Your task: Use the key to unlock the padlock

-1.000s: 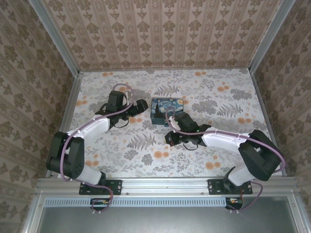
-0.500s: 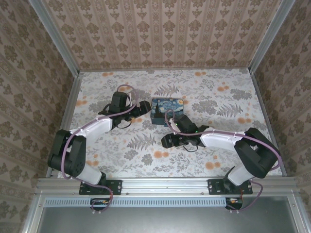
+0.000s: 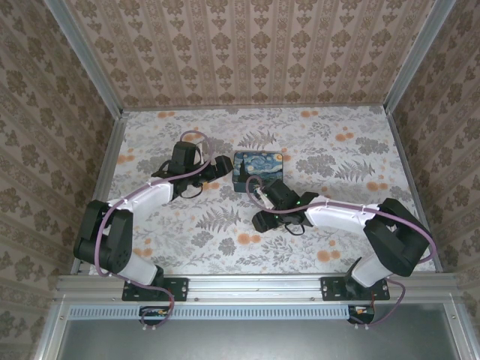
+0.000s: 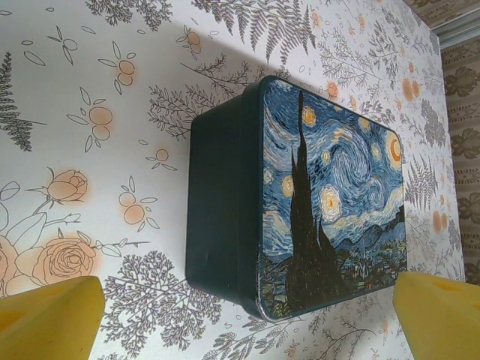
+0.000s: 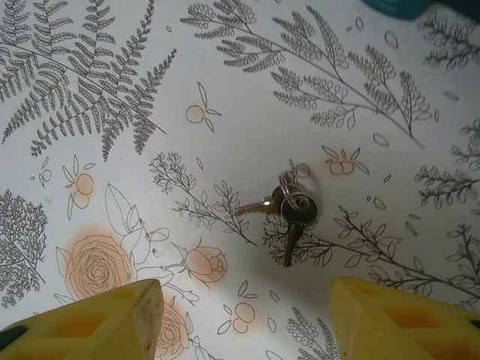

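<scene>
A small bunch of keys (image 5: 289, 210), two on a ring, lies flat on the floral tablecloth. My right gripper (image 5: 244, 315) hovers over it, open, its yellow fingertips (image 5: 135, 307) either side and short of the keys, touching nothing. In the top view the right gripper (image 3: 259, 219) sits just in front of the Starry Night box (image 3: 257, 169). My left gripper (image 4: 246, 330) is wide open and faces the box's dark side wall (image 4: 221, 202) from the left. The left gripper (image 3: 223, 166) is close to the box but apart from it. The padlock is out of view.
A teal-blue edge (image 5: 397, 6) pokes in at the top border of the right wrist view; I cannot tell what it is. Patterned walls (image 3: 247, 52) enclose the table on three sides. Open tablecloth (image 3: 352, 150) lies right of the box.
My right gripper went from shut to open, and the keys now lie free on the cloth beneath it. The left gripper edged a little closer to the box.
</scene>
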Motion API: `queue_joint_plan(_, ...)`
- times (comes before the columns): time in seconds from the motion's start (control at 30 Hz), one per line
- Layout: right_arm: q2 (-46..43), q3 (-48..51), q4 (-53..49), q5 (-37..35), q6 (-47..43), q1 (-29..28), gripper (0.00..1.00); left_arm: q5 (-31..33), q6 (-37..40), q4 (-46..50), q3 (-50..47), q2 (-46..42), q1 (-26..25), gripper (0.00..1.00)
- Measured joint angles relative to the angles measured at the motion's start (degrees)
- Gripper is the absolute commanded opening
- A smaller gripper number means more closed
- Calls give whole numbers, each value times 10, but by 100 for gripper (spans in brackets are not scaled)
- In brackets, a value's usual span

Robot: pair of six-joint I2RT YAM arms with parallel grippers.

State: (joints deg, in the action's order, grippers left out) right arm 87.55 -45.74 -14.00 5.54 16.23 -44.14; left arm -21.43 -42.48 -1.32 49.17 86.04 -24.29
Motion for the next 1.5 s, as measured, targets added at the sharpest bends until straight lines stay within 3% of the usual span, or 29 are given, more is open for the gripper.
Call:
queue_joint_plan(0.23,42,-32,-39,-21,-70,-1,61,0,0,0,0,0,3,100)
queue_joint_plan(0.63,115,-100,-96,-54,-90,-7,54,-1,0,-1,0,0,11,100)
queue_joint_plan(1.03,142,-135,-120,-76,-89,-7,25,-9,0,-9,0,3,16,100)
queue_joint_plan(1.23,143,-135,-107,-71,-86,-8,0,-12,0,-11,0,3,19,100)
queue_joint_plan(1.5,134,-121,-78,-35,-78,-6,0,-18,-3,-18,0,3,20,100)
